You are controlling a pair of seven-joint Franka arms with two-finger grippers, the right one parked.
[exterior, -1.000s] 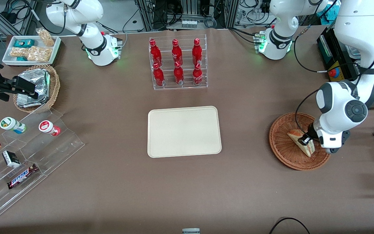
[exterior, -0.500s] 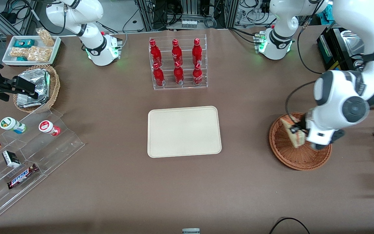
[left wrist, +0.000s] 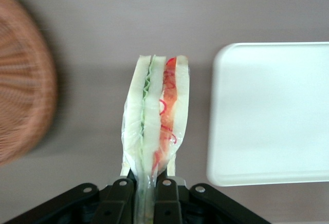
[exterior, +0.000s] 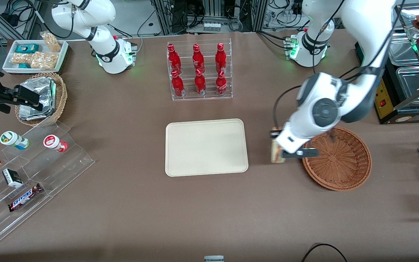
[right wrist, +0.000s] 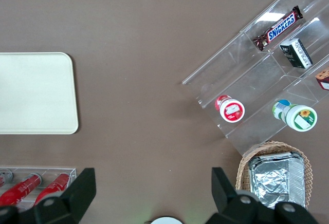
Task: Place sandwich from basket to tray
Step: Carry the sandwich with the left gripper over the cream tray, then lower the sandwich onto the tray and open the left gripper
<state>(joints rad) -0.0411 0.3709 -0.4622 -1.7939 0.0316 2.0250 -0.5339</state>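
A brown table (exterior: 129,203) fills the front view, with cable clutter along the upper edge. The gripper (exterior: 275,145) hangs right of centre in that frame, clamped on the sandwich (exterior: 275,154), over bare tabletop between the tray (exterior: 206,147) at centre and the basket (exterior: 336,158) at right. Open brown surface separates the sandwich from the tray's rim. The arm's white wrist hides part of the sandwich there; the wrist view shows its filling edge (left wrist: 157,124).

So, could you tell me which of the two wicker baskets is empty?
The wide reddish-brown basket beside the gripper; the smaller tan basket holds foil packets.
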